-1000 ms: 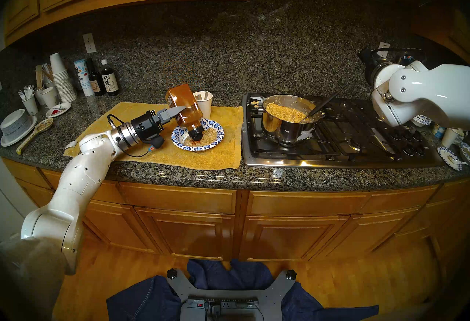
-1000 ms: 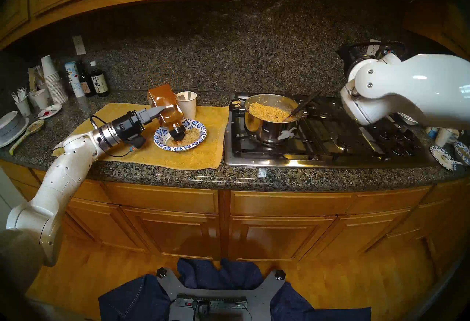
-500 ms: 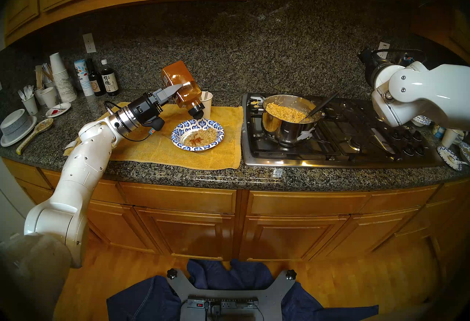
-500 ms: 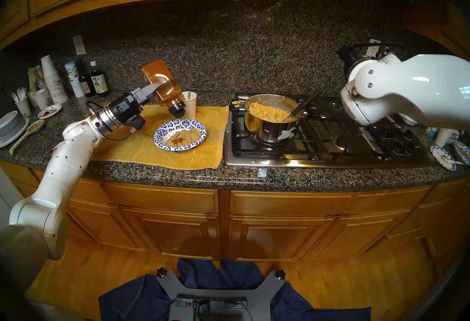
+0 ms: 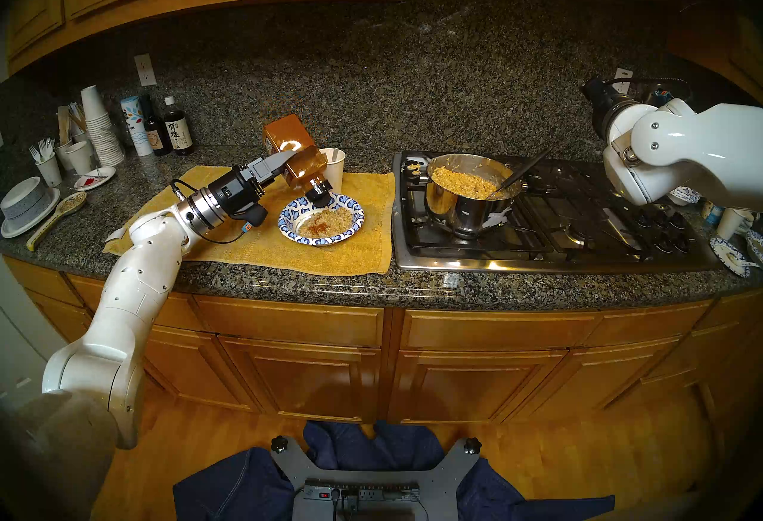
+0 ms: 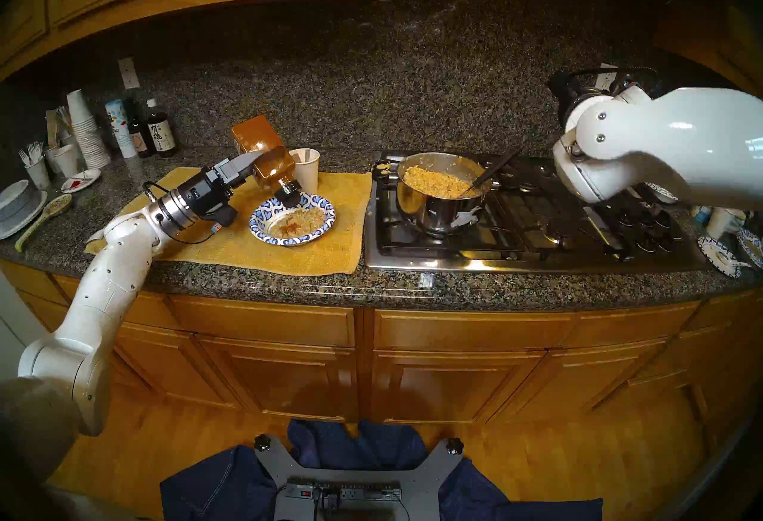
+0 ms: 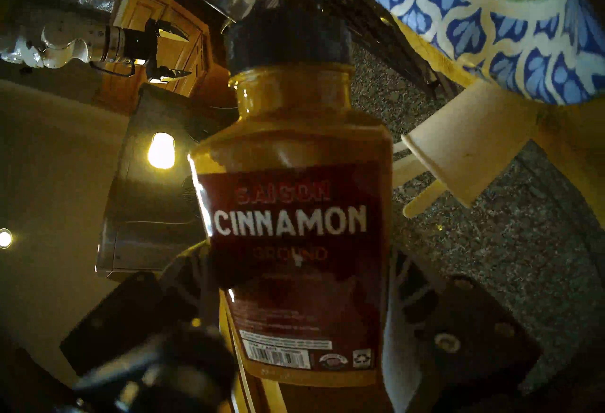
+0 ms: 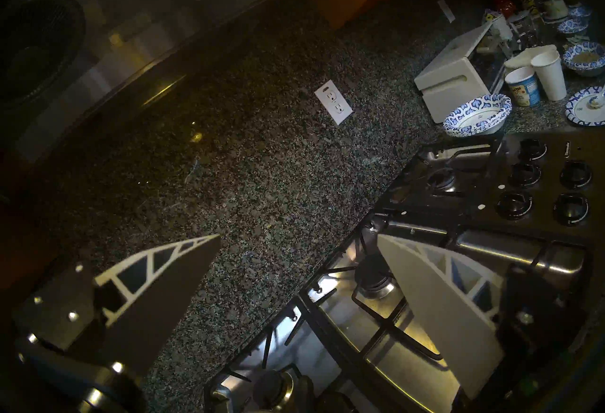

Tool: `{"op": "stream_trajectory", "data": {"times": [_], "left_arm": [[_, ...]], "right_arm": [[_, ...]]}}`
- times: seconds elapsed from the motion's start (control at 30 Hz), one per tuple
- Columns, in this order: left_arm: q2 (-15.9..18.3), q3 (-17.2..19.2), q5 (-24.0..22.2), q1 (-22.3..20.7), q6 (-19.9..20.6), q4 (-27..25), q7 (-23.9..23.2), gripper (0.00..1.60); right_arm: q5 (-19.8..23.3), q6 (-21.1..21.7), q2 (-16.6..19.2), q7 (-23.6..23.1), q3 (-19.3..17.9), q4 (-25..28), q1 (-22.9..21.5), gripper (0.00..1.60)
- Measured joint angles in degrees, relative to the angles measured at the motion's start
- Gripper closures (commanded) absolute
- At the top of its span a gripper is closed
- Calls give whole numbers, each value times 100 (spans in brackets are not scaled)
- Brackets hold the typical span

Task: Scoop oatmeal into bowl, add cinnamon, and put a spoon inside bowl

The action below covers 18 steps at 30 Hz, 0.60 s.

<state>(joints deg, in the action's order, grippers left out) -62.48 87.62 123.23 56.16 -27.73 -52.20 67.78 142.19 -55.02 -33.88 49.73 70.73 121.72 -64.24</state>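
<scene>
- One left gripper (image 5: 289,160), centre-left of frame, clamps the tall clear cinnamon jar (image 5: 294,152), tilted lid-down toward lower right.
- Its dark lid hangs over the blue-and-white patterned paper bowl (image 5: 289,227)'s top-centre rim, oatmeal (image 5: 326,220) just below.
- Far right, the right gripper (image 8: 294,271) gapes empty.

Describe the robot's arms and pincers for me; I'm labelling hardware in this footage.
Both arms are glossy white rounded shells with small dark screws. The left arm ends in a silver ring, a black cylindrical wrist, a looping black cable and an orange tag. The left pincer has grey pointed fingers. The right pincer shows white triangular lattice-ribbed fingers.
</scene>
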Motion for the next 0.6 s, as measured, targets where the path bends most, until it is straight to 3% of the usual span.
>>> {"op": "stream_trajectory", "data": {"times": [0.33, 0.5, 0.6], "left_arm": [[-266, 248, -163, -236, -38, -202, -357, 160], [-322, 383, -276, -122, -319, -296, -559, 160], [-351, 518, -413, 34, -685, -396, -784, 160]], "right_arm": [[36, 0, 0, 11, 12, -2, 0, 0], [18, 0, 0, 13, 2, 0, -1, 0], [19, 0, 0, 12, 3, 0, -1, 0]]}}
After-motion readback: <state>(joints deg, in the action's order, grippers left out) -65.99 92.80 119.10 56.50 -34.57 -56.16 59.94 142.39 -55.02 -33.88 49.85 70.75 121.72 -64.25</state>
